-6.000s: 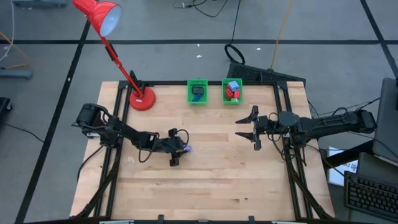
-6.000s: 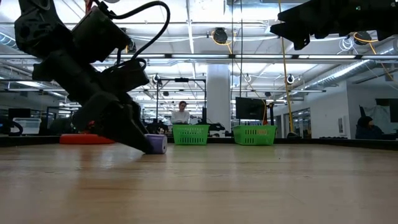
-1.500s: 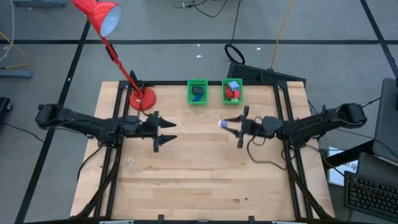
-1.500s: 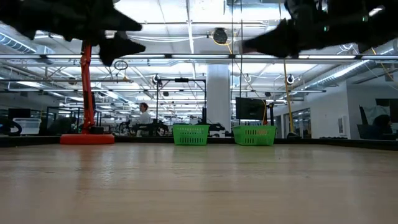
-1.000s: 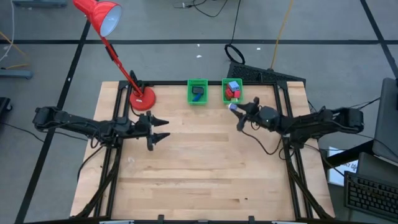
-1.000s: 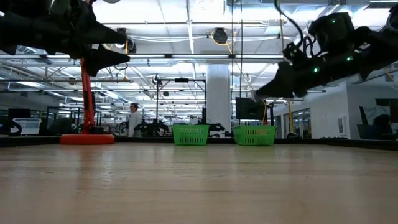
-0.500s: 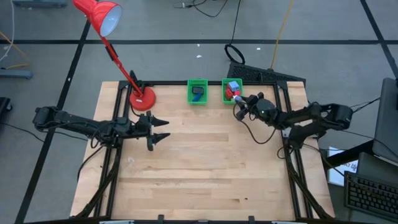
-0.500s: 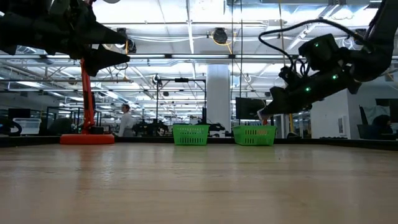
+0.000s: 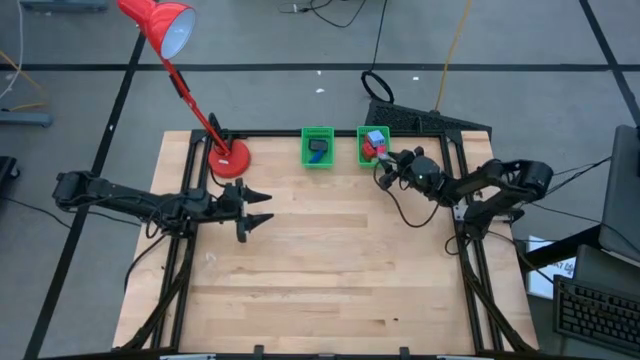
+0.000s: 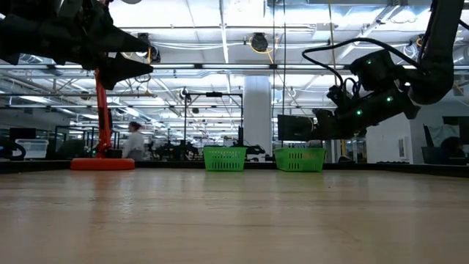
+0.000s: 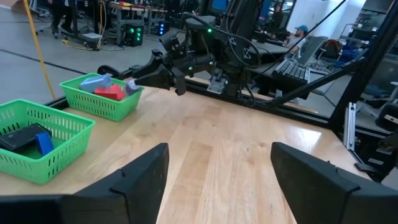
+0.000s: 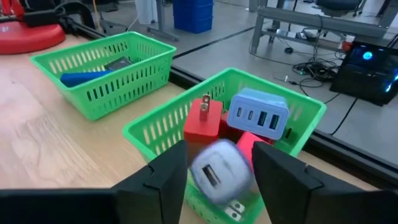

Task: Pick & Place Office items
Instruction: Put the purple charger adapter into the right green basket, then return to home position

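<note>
My right gripper [image 12: 219, 155] hangs over the near rim of the right green basket [image 9: 372, 147], shut on a pale lilac plug cube [image 12: 217, 169] that shows blurred. That basket [image 12: 292, 109] holds red blocks [image 12: 205, 121] and a pale blue cube [image 12: 258, 115]. The left green basket [image 9: 318, 148] holds a dark blue oblong [image 12: 84, 78] and a black one. My left gripper [image 9: 265, 207] is open, raised over the table's left half and away from both baskets. My right gripper pinches the lilac cube between its two fingers [image 12: 165, 177], on two opposite sides [image 12: 198, 171]. It comes slanting down from the table's right. The cube is lifted clear above the basket's near rim [image 12: 155, 134], tilted, with its plug prongs [image 12: 233, 208] pointing down.
A red desk lamp stands on its base [image 9: 228, 160] at the far left, its head outside the table. Cables lie past the far edge. Bare wood [image 9: 330, 270] spans the middle and near part. A person [image 10: 134, 141] walks in the room behind.
My right gripper has carried the lilac cube a little toward the far edge and down, coming over the right basket's near rim. A person walked across the background.
</note>
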You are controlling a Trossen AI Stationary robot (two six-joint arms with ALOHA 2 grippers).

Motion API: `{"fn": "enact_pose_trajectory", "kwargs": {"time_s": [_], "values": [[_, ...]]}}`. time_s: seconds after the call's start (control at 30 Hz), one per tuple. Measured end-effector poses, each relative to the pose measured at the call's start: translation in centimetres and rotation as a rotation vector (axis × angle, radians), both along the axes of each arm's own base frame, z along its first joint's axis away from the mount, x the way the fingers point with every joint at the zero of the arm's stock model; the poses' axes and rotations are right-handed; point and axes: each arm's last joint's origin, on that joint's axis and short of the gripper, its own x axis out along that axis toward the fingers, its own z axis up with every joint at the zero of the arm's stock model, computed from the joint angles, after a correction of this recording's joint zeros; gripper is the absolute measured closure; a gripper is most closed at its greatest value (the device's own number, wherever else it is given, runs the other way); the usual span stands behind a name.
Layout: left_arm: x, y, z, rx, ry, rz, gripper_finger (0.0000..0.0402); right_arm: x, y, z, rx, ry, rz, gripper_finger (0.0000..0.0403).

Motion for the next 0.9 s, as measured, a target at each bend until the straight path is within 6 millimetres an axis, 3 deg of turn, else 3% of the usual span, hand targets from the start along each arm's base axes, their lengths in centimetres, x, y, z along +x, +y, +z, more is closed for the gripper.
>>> {"fn": "enact_pose_trajectory", "kwargs": {"time_s": [0.5,0.7,0.9], "values": [[-0.2,0.0,0.3,-0.045,-0.024,0.001,0.0113,0.0,0.1,1.6,-0.057,-0.092,0.004,0.0234],[-1.2,0.1,1.3,0.013,-0.087,-0.002,0.0107,0.1,1.6,3.2,-0.064,-0.11,0.065,0.0232],[-2.5,0.3,1.2,0.031,-0.04,0.043,0.0117,-0.3,3.6,5.0,-0.07,-0.132,0.144,0.0234]]}}
